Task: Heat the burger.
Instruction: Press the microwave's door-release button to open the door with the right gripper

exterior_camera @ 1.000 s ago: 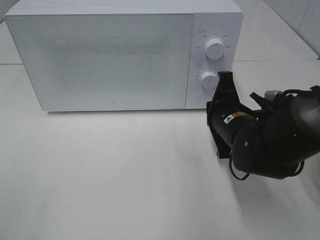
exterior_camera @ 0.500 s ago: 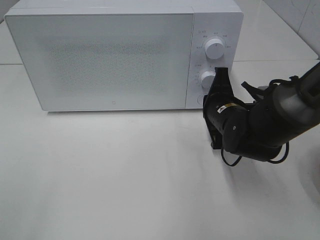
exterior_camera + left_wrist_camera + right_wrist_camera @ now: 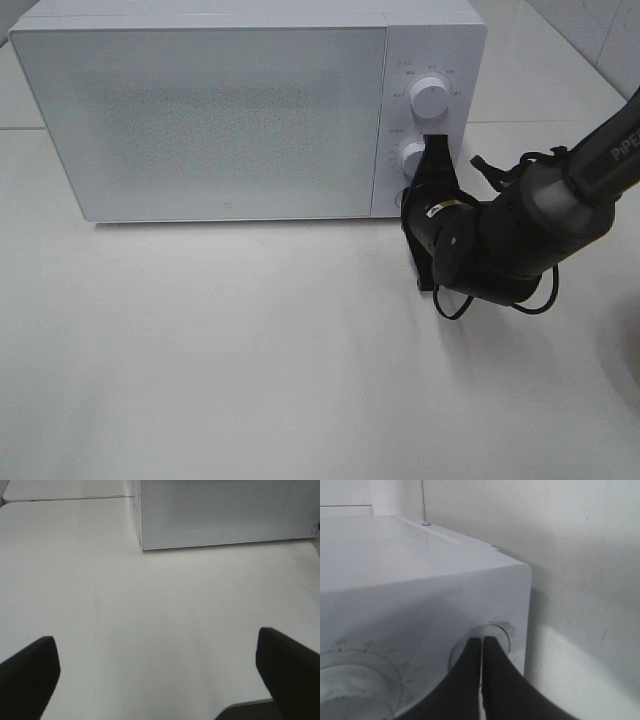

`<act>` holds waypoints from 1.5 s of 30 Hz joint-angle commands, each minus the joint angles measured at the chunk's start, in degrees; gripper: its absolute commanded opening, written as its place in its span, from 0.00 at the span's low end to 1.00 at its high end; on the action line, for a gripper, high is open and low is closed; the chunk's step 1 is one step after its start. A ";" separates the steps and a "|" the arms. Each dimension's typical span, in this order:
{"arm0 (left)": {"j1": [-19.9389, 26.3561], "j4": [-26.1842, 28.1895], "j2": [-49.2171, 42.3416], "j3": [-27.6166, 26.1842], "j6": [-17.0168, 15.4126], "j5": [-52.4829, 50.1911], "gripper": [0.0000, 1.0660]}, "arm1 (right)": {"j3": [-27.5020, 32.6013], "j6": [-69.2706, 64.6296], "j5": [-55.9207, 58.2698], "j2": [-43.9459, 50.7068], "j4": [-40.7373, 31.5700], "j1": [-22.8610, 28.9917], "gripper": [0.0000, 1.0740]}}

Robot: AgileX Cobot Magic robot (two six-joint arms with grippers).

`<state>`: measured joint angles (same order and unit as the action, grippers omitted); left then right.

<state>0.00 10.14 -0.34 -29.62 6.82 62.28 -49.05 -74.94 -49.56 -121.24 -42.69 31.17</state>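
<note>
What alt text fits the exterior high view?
A black robot arm holds its shut right gripper with the tip at the round button, low on a white microwave's control panel under two dials. The microwave door is closed. The microwave sits on a plain white table, and no burger is visible.

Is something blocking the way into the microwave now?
Yes: the door of the microwave is shut across its front. The shut right end effector is at the round button below the lower knob. No burger is in view.
</note>
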 commanded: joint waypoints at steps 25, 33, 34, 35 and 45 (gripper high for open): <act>-0.11 0.23 -0.92 0.00 0.11 -0.80 0.94 | -9.34 1.20 -9.63 -1.72 -1.38 -0.46 0.00; -0.11 0.23 -0.92 0.00 0.11 -0.80 0.94 | -12.61 2.69 -10.83 -3.09 -1.89 -0.46 0.00; -0.11 0.23 -0.92 0.00 0.11 -0.80 0.94 | -12.61 3.38 -11.12 -3.09 -2.01 -0.46 0.00; -0.11 0.23 -0.92 0.00 0.11 -0.80 0.94 | -12.61 3.38 -11.12 -3.09 -2.01 -0.46 0.00; -0.11 0.23 -0.92 0.00 0.11 -0.80 0.94 | -12.49 6.19 -9.91 -2.41 -3.38 -0.34 0.00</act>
<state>0.00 10.14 -0.34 -29.62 6.82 62.28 -56.55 -69.96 -48.64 -124.79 -53.29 32.72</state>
